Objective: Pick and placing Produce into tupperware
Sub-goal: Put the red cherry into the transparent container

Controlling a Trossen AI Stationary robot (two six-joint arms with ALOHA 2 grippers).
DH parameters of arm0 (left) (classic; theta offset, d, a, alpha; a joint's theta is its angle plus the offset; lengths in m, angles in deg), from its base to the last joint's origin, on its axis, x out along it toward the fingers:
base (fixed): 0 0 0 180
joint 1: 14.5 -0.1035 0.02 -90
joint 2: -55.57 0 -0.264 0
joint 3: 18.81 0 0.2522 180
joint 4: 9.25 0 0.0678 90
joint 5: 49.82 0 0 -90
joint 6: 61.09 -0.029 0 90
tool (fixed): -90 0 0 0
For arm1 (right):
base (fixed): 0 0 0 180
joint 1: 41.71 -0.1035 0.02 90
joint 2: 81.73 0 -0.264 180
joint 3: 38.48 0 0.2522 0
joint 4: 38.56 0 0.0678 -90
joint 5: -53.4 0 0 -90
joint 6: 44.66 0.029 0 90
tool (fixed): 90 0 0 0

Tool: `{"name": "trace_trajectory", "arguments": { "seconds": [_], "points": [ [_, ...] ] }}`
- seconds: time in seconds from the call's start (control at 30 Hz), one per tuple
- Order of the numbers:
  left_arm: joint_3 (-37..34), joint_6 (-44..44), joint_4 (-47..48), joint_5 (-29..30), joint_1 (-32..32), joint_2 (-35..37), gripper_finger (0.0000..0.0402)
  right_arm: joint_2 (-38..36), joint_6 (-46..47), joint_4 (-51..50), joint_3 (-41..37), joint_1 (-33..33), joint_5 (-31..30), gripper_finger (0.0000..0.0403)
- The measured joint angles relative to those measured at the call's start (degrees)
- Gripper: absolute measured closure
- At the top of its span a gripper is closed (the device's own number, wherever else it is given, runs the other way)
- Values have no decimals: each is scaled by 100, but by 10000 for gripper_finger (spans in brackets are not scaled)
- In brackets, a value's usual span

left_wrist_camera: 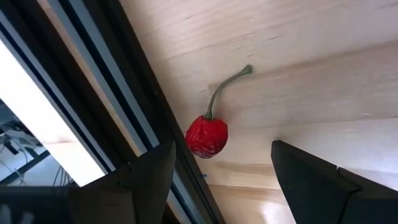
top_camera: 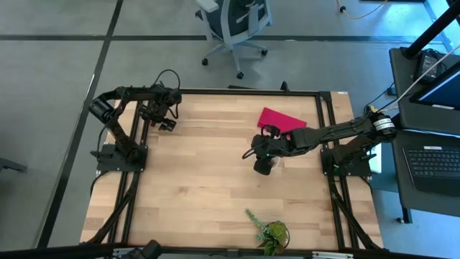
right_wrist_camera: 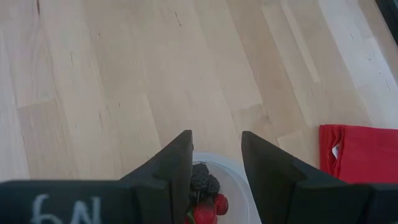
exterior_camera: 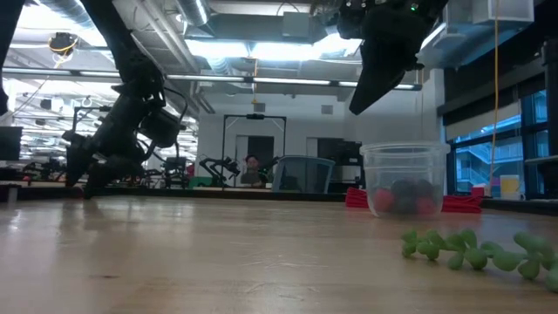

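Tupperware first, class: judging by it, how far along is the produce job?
Done: red and dark fruits lie in the tupperware, beneath the right gripper. In hand: the open left gripper flanks a red cherry on the table. Left: lifting it and dropping it in.

Grey floor, office chair [top_camera: 233, 27] (white-backed), ceiling strip lights [exterior_camera: 261, 48], windows [exterior_camera: 488, 157].

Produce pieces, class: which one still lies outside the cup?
The red cherry with the green stem, on bare wood between the left claw's open fingers; the others sit inside the cup.
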Motion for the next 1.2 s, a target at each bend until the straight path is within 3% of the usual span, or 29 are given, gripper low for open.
{"name": "trace_trajectory", "arguments": {
  "seconds": [0.9, 1.2],
  "points": [
    [-35, -907, 317, -361, -129, -22, 140, -7, -4, 54, 0, -2, 2, 262],
    [-9, 271, 90, -303, -129, -5, 140, -7, -20, 178, 0, -2, 2, 262]
  ]
}}
